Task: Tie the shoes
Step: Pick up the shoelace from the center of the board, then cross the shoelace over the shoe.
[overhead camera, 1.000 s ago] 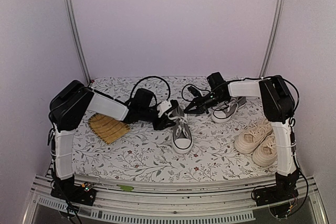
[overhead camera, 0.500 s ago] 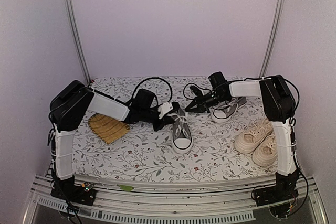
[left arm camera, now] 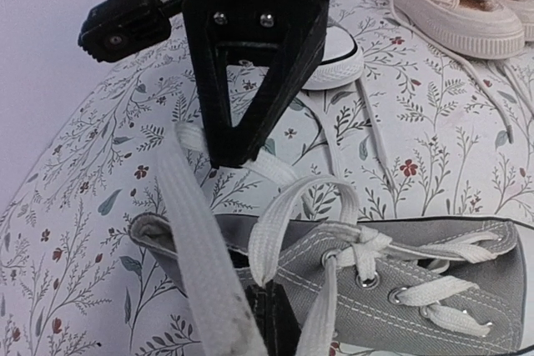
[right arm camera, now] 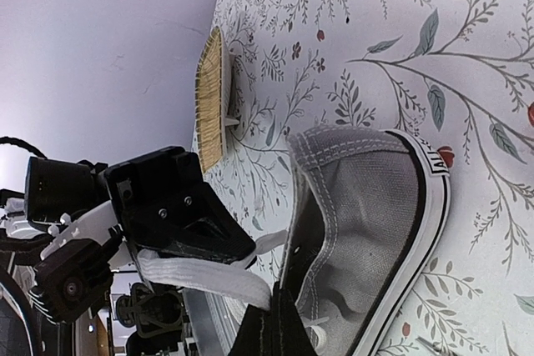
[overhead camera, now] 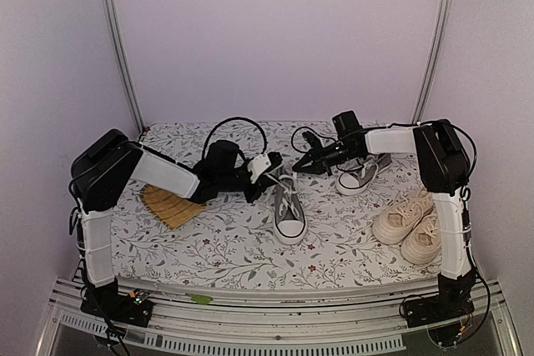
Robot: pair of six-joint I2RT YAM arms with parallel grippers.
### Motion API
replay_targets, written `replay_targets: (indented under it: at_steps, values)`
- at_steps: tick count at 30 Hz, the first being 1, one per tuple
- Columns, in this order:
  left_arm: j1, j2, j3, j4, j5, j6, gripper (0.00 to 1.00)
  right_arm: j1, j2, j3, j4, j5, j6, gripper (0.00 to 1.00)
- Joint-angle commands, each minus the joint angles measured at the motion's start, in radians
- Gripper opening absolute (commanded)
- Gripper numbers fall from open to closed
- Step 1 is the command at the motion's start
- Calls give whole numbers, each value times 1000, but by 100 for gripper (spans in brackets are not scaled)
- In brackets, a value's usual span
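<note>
One grey sneaker [overhead camera: 289,213] stood mid-table, toe toward the near edge, white laces [left arm camera: 292,206] untied; its mate [overhead camera: 359,174] lay further back, the cream pair [overhead camera: 415,224] at right.

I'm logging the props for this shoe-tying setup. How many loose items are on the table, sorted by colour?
Grey sneakers: 2
Cream sneakers: 2
Yellow slatted mat: 1
Total: 5

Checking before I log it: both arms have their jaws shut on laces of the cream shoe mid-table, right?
Not cream. The mid-table shoe is the grey shoe; the top external view shows it, with the cream pair off to the right. The left gripper and right gripper do have their jaws shut on its laces.
</note>
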Motion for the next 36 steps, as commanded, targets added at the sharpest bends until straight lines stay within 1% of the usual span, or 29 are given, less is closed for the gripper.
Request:
replay_targets:
  at_steps: [1, 3, 5, 7, 11, 14, 19, 23, 26, 29, 32, 36]
  values:
    - [-16, -34, 3, 60, 17, 8, 0, -14, -34, -4, 115, -4, 82, 1]
    - [-15, -39, 4, 61, 23, 15, 0, -14, -30, -4, 144, -27, 118, 1]
    - [-16, -38, 7, 64, 21, 20, 0, -14, -33, -8, 135, -38, 128, 1]
    - [-16, -37, 7, 73, 22, 20, 0, -14, -44, -35, 106, -54, 104, 1]
    - [-20, -34, 6, 89, 40, 33, 0, -13, -65, -116, 84, -132, 79, 1]
    - [-30, -39, -10, 111, 48, 48, 0, -13, -78, -121, 39, -165, 35, 1]
    - [-50, -46, -40, 177, 67, 70, 0, -8, -91, -129, 67, -208, 41, 1]
    - [-56, -54, -66, 204, 53, 71, 0, -8, -84, -125, 165, -185, 101, 1]
    - [-54, -66, -88, 222, 16, 72, 0, -10, -67, -131, 279, -167, 200, 1]
    - [-52, -66, -91, 223, -20, 93, 0, -7, -50, -151, 378, -193, 307, 1]
    - [-49, -59, -88, 236, -46, 103, 0, 2, -57, -178, 400, -220, 343, 0]
    - [-50, -61, -104, 271, -33, 90, 0, 25, -40, -180, 401, -238, 342, 1]
